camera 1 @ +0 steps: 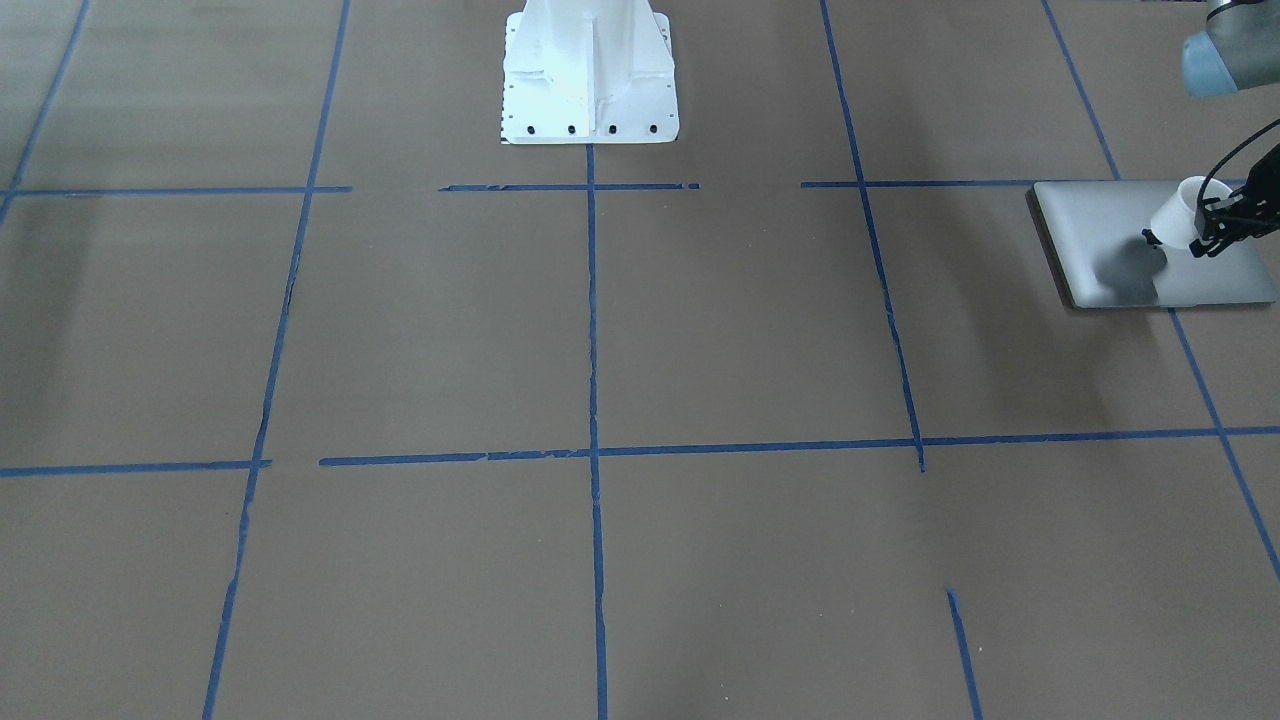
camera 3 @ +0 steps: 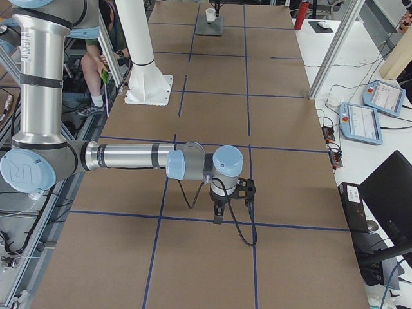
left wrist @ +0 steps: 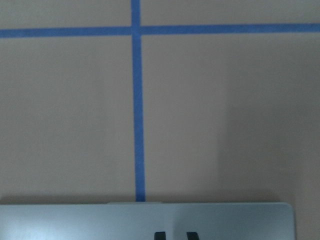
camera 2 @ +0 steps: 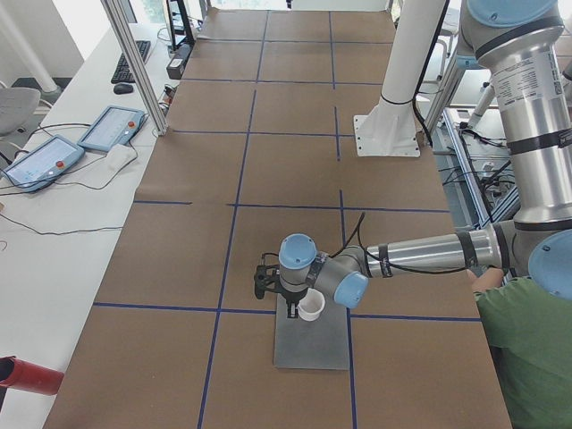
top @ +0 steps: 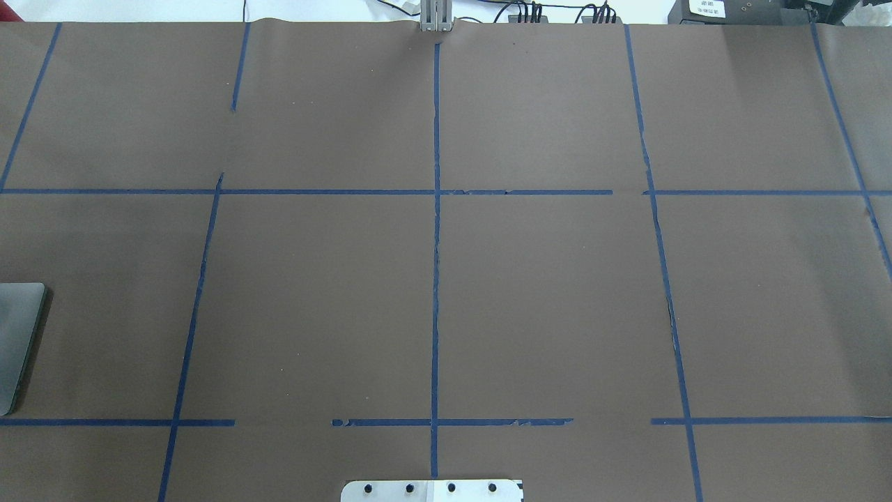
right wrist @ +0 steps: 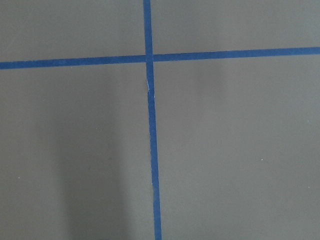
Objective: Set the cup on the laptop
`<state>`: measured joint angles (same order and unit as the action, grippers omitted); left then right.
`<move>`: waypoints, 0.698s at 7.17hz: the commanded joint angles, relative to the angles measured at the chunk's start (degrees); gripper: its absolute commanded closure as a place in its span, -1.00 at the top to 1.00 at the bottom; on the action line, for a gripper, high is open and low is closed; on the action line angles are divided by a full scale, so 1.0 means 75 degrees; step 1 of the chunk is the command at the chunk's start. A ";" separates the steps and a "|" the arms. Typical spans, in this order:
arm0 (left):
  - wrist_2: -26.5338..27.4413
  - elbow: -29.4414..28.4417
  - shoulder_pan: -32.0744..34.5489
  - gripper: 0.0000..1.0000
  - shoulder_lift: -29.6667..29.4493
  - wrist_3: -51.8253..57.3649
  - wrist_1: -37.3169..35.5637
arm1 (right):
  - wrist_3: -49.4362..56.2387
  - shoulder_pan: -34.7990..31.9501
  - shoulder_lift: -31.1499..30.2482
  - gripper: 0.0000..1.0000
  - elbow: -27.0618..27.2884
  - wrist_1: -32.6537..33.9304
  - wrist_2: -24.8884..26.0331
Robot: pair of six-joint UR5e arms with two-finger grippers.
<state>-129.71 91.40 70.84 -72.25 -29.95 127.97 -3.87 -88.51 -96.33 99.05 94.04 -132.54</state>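
Observation:
The laptop (camera 1: 1110,230) lies flat and closed at the table's left end; it also shows in the exterior left view (camera 2: 315,344), at the overhead view's left edge (top: 17,335) and along the bottom of the left wrist view (left wrist: 75,220). My left gripper (camera 1: 1205,228) is shut on the rim of the white cup (camera 1: 1180,212) and holds it tilted just over the lid, with its shadow on the lid. The cup also shows in the exterior left view (camera 2: 310,308). My right gripper (camera 3: 219,215) points down over bare table far from both; I cannot tell whether it is open or shut.
Brown paper with a grid of blue tape (camera 1: 592,452) covers the table. The white post stands at the middle of the robot's side. Teach pendants (camera 2: 107,130) and a person in green (camera 2: 527,357) are beside the table.

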 commanded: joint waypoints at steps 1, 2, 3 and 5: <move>-0.0002 -0.0220 -0.0011 -1.00 0.0199 -0.0889 0.0897 | 0.0000 0.0000 0.0000 1.00 0.0000 0.0000 0.0000; -0.0003 -0.0384 -0.0046 -1.00 0.0199 -0.0940 0.1041 | 0.0000 0.0000 0.0000 1.00 0.0000 0.0000 0.0000; -0.0003 -0.0514 -0.0070 -1.00 0.0176 -0.0929 0.1077 | 0.0000 0.0000 0.0000 1.00 0.0000 0.0000 0.0000; 0.0009 -0.0550 -0.0093 -1.00 0.0141 -0.0940 0.1113 | 0.0000 0.0000 0.0000 1.00 0.0000 0.0000 0.0000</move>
<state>-129.71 87.65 70.26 -71.01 -36.88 136.12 -3.87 -88.51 -96.33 99.05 94.04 -132.54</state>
